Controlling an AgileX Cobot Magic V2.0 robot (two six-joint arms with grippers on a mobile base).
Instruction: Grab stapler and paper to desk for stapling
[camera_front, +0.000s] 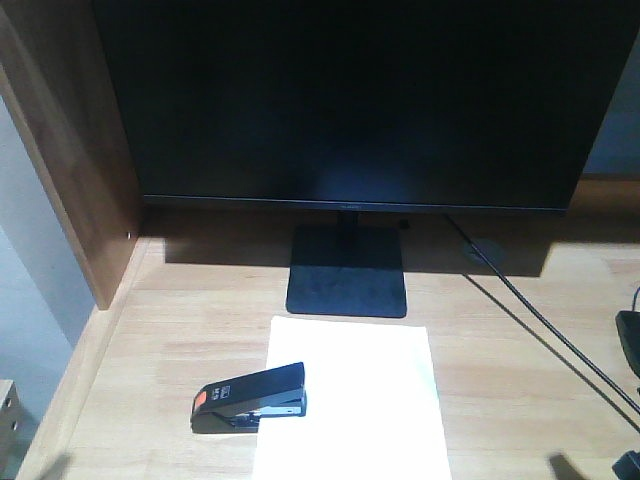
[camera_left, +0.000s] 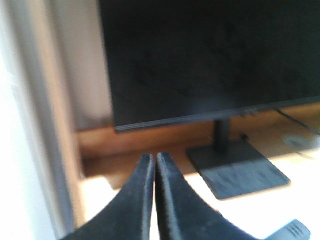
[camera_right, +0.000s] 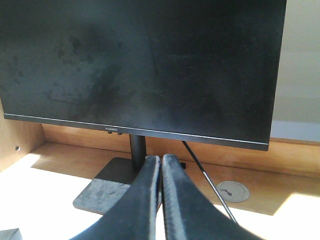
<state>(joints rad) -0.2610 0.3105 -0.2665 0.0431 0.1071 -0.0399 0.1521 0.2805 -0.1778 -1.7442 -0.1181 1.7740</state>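
The black stapler (camera_front: 250, 397) with its orange-red tab lies on the desk (camera_front: 520, 380), its front end resting on the left edge of the white paper (camera_front: 360, 400). The paper lies flat just in front of the monitor base. My left gripper (camera_left: 155, 157) is shut with nothing between its fingers; it hovers over the desk's left side and points toward the monitor. My right gripper (camera_right: 161, 159) is also shut and empty, aimed at the monitor stand. Neither gripper touches the stapler or the paper.
A large black monitor (camera_front: 350, 100) on a square base (camera_front: 348, 270) fills the back of the desk. A black cable (camera_front: 540, 330) runs diagonally across the right side past a round grommet (camera_right: 233, 191). A brown side panel (camera_front: 70, 170) walls the left.
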